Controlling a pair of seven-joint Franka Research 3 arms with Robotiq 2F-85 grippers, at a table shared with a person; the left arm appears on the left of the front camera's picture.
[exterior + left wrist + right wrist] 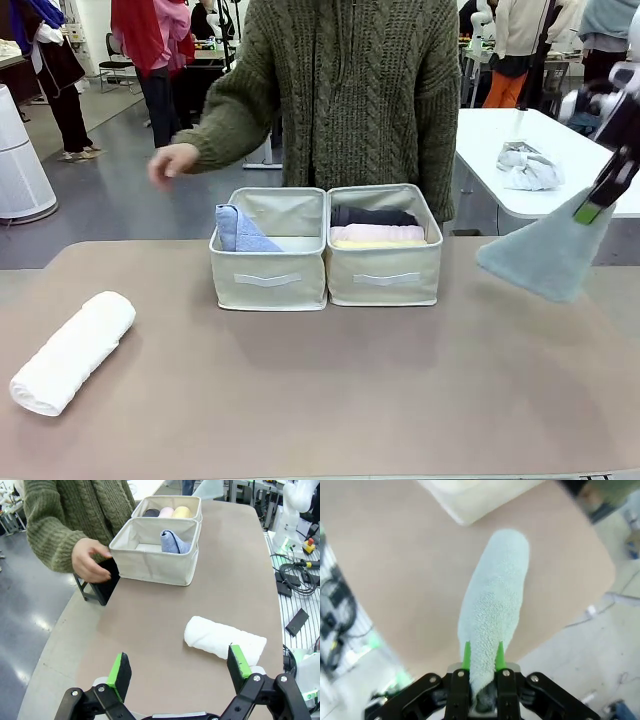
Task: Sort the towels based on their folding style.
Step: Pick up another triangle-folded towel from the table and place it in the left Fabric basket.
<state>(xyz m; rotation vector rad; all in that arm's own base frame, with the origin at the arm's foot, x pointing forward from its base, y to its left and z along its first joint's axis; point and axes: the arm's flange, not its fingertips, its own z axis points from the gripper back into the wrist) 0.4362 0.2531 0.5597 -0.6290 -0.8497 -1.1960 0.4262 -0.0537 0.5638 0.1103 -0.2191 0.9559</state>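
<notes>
Left wrist view: left gripper (179, 667) wide open, nothing between pads, hovering over counter (150, 630); white roll (225, 639) lying on counter just ahead, near one pad. Front view, from left: same roll slantwise at near left, well apart from bins. Hand (173, 163) held in air beyond far edge, left of bins. Left bin (268, 280) holding blue triangle (240, 232) against its left wall. Touching it on right, right bin (385, 278) with dark grey roll (372, 216), pink roll (378, 232) and yellow roll (380, 244) side by side, back to front. Far right: teal triangle (548, 255) hanging clear above counter, wide end low, narrow tip clamped in right gripper (598, 200). Right wrist view: green pads closed on that tip, towel stretching away over counter's edge.
</notes>
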